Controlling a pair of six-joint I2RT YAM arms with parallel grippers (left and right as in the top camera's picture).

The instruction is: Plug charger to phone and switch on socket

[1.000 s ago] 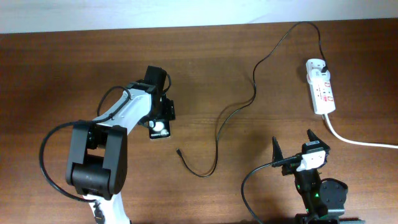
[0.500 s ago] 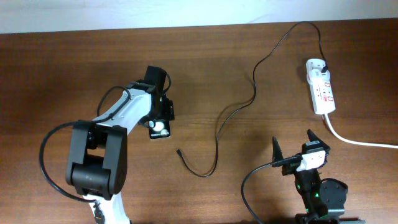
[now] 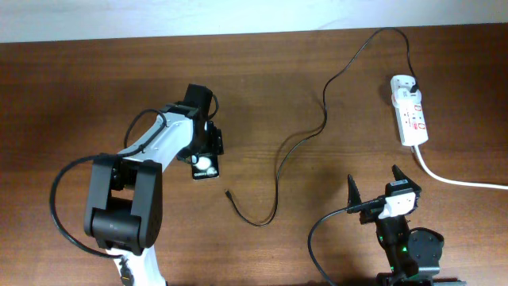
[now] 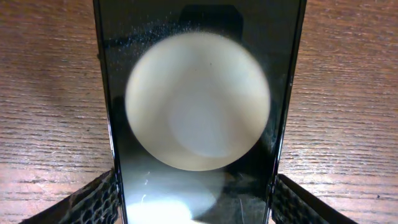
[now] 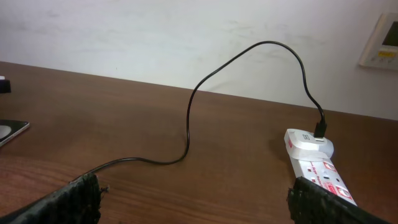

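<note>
Right gripper (image 3: 374, 176) idle, jaws wide apart. Charger (image 3: 275, 179) tip lies loose on the worktop (image 3: 79, 95), near the phone (image 3: 205, 165). Left gripper (image 4: 193, 202) is clamped across the phone's long edges; keep it square, flat and port clear. Socket (image 3: 410, 111) sits far right.

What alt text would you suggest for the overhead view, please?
The left claw grips the black phone on a wooden table. The black charger cable snakes from its loose tip to the white socket strip, and the right claw stands open at the near edge.

Brown wooden table (image 3: 79, 79), black phone (image 3: 205, 166) lying flat, thin charger cable (image 3: 278, 171) winding across, white socket (image 3: 410, 119) with perhaps red switches
</note>
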